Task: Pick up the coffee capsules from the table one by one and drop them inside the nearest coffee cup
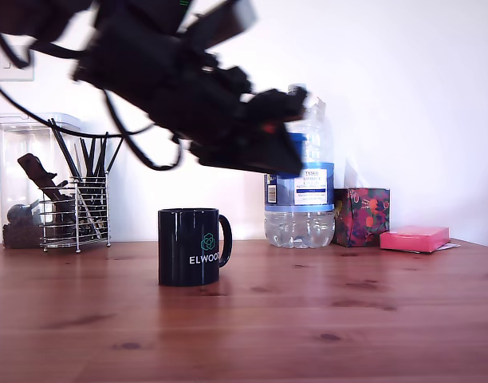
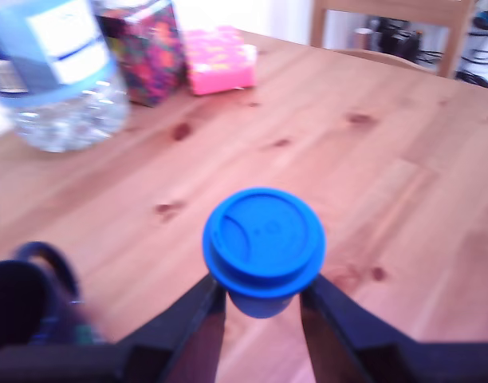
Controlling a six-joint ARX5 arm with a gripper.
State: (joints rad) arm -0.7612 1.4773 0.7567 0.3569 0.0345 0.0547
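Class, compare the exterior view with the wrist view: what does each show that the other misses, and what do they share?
Only the exterior view shows the wire utensil holder and clear canister. Only the wrist view shows chair legs beyond the table. Both show the blue capsule clamped in the end effector, plus the black mug, water bottle, patterned box and pink box.

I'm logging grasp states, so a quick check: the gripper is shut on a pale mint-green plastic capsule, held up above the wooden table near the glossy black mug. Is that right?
Not quite: the colour is wrong. The wrist view shows the gripper shut on a blue plastic capsule with a rimmed lid, not a mint-green one. The rest holds: it is held above the wooden table, near the glossy black mug.
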